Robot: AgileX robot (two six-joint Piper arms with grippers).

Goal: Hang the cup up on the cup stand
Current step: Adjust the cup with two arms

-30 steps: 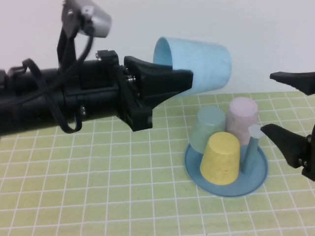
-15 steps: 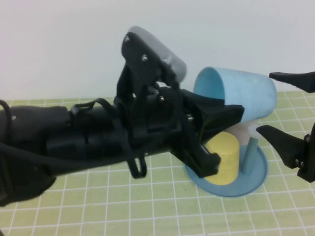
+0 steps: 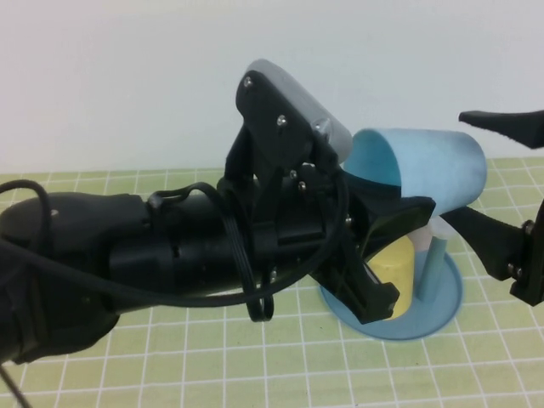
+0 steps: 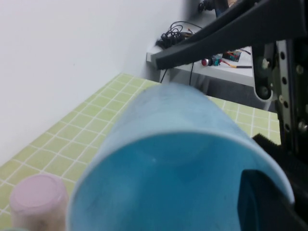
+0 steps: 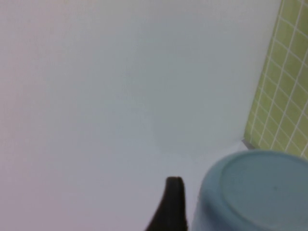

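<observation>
My left gripper (image 3: pixel 401 201) is shut on the rim wall of the sky-blue cup (image 3: pixel 429 167), with one finger (image 4: pixel 265 202) inside it. The cup lies on its side in the air, mouth toward the arm, right above the cup stand (image 3: pixel 438 308). It fills the left wrist view (image 4: pixel 178 159), and its bottom shows in the right wrist view (image 5: pixel 260 192). A teal peg (image 3: pixel 432 265) with a white knob (image 3: pixel 439 228) stands free just under the cup. My right gripper (image 3: pixel 495 183) is open at the right edge, its fingers above and below the cup's bottom end without touching it.
A yellow cup (image 3: pixel 398 265) sits upside down on the stand, partly behind my left gripper. A pink upside-down cup (image 4: pixel 38 199) shows in the left wrist view. My left arm (image 3: pixel 170 255) covers much of the green checked mat (image 3: pixel 255 365). A white wall stands behind.
My left arm has swung right with the sky-blue cup, bringing it over the stand and hiding the pink and teal-green cups. The right gripper has barely moved.
</observation>
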